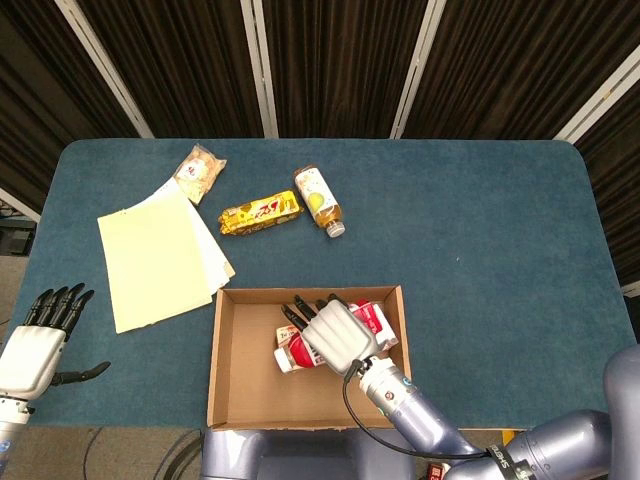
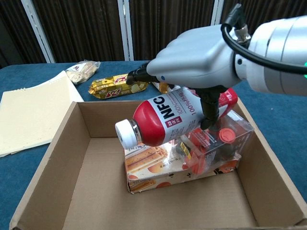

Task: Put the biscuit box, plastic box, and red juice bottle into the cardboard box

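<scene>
Your right hand (image 2: 201, 60) is letting go of the red juice bottle (image 2: 170, 117) from above, fingers opened out straight over its body, inside the open top of the cardboard box (image 2: 45, 165). The bottle's white label reads "NFC" in large black letters, with smaller print beside it that looks like "100%" but is too small to read fully. Its long axis lies nearly level and tilts a little downward toward the white cap (image 2: 127, 133), which in the chest view points to the left and toward the camera; the base end sits under your palm toward the right wall of the cardboard box. In the head view the same hand (image 1: 338, 335) covers most of the bottle, the cap end showing at its left.

Below the bottle, the biscuit box (image 2: 153, 165) lies flat on the cardboard box's floor, its picture of biscuit sticks facing up; the writing on it is too small to read. The clear plastic box (image 2: 218, 143) rests against it on the right, with red and black contents showing through.

Your left hand (image 1: 35, 340) is off the worktop's (image 1: 480, 220) near-left corner, holding nothing, fingers extended and thumb out to the side.

Behind the cardboard box lie a gold snack pack (image 1: 260, 212) with red lettering you cannot read, a yellow juice bottle (image 1: 318, 198), a small snack bag (image 1: 198, 172) and pale yellow paper sheets (image 1: 155, 255).
</scene>
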`<action>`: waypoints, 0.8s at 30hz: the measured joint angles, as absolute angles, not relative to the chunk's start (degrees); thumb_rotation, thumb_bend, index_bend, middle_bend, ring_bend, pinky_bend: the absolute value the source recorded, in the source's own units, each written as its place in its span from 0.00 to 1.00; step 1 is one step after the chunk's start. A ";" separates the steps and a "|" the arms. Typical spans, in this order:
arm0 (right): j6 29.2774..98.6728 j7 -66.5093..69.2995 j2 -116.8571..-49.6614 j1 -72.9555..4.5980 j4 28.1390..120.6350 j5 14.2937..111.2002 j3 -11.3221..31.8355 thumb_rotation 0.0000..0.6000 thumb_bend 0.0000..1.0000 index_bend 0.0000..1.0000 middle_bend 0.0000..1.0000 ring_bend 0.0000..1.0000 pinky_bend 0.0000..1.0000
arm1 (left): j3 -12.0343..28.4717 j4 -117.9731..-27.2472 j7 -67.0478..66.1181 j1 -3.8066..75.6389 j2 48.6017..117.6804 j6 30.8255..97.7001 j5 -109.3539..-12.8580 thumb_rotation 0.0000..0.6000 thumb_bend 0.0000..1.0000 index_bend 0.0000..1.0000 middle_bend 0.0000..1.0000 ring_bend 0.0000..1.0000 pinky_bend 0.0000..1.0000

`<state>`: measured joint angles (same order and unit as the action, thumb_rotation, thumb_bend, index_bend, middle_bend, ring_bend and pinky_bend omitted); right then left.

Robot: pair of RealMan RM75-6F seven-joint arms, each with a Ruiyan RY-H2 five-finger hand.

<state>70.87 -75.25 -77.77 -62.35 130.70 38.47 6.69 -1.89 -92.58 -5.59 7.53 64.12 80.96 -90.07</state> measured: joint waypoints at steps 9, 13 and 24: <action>73.54 -74.70 -75.73 -63.17 133.73 37.30 7.53 1.00 0.00 0.00 0.00 0.00 0.27 | -1.83 -92.93 -5.36 7.27 63.95 81.74 -90.40 0.71 0.02 0.00 0.00 0.00 0.00; 75.59 -75.89 -74.81 -63.68 134.82 36.62 7.60 1.00 0.00 0.00 0.00 0.00 0.25 | -1.87 -92.96 -5.25 7.30 63.92 81.75 -90.58 0.70 0.02 0.00 0.00 0.00 0.00; 80.34 -78.14 -72.40 -63.56 131.81 37.37 6.38 1.00 0.00 0.00 0.00 0.00 0.10 | -1.93 -92.83 -5.21 7.19 63.79 82.14 -90.96 0.70 0.02 0.00 0.00 0.00 0.00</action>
<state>80.34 -78.14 -72.40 -63.56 131.81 37.37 6.38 -1.93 -92.83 -5.21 7.19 63.79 82.14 -90.96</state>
